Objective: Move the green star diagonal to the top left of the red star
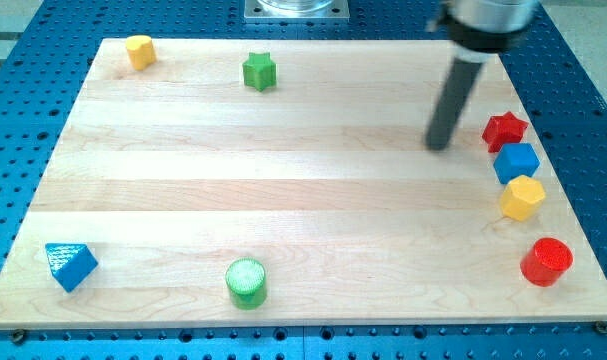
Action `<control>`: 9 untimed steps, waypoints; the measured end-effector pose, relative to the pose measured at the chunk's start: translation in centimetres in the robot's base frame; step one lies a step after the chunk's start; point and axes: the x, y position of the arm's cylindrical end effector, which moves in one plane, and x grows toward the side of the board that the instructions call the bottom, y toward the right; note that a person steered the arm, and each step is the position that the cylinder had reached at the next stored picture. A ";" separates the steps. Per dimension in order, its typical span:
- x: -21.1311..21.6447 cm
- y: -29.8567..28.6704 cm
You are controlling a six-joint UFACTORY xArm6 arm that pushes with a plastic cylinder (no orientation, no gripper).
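Approach step, I judge: my tip point(440, 146), a bare rod with no jaws to tell of, sits left of the red star point(504, 130), well apart from the green star point(260, 71); next it must get behind that star's far left side.

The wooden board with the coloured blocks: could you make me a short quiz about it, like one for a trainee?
1. True or false: the green star touches the red star.
2. Which block lies nearest my tip? A) the yellow block at the view's top left B) the red star C) the green cylinder
3. Fill in: directly below the red star in the view sits the ____ cube.

Key:
1. False; the green star lies far off toward the view's top left.
2. B; my tip stands just to the view's left of the red star, not touching it.
3. Blue.
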 end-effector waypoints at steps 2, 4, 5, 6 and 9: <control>-1.4 -26.4; -12.9 -25.9; -13.9 -16.3; -14.6 -10.3; -15.4 7.3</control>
